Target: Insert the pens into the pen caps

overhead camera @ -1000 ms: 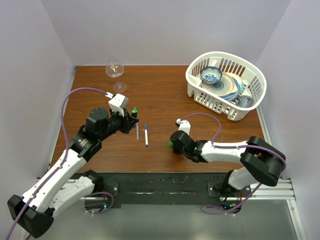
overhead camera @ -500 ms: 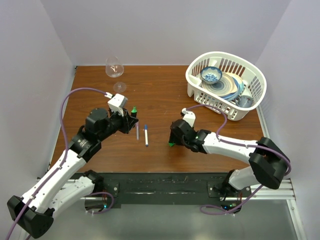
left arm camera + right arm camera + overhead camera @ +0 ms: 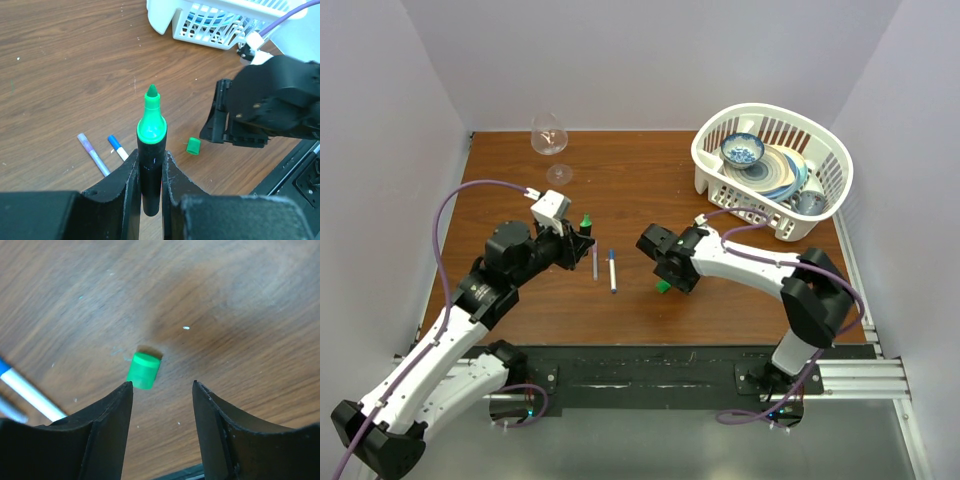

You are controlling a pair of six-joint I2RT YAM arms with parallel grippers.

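My left gripper (image 3: 149, 172) is shut on the thick black marker (image 3: 150, 160), which stands upright with its green tip (image 3: 586, 220) pointing up. A small green pen cap (image 3: 143, 371) lies loose on the brown table (image 3: 663, 287), just ahead of the left fingertip of my right gripper (image 3: 162, 385). That gripper is open and holds nothing. In the left wrist view it hangs just to the right of the cap (image 3: 193, 146). A thin white pen with a blue end (image 3: 612, 270) and a thin purple-grey pen (image 3: 595, 262) lie side by side between the arms.
A white slatted basket (image 3: 700, 152) with a bowl and plates sits at the back right. A wine glass (image 3: 549, 135) stands at the back left. Walls enclose the table on three sides.
My right gripper has opened and the green cap still rests on the table. The right wrist swung back and to the left. The left arm barely moved.
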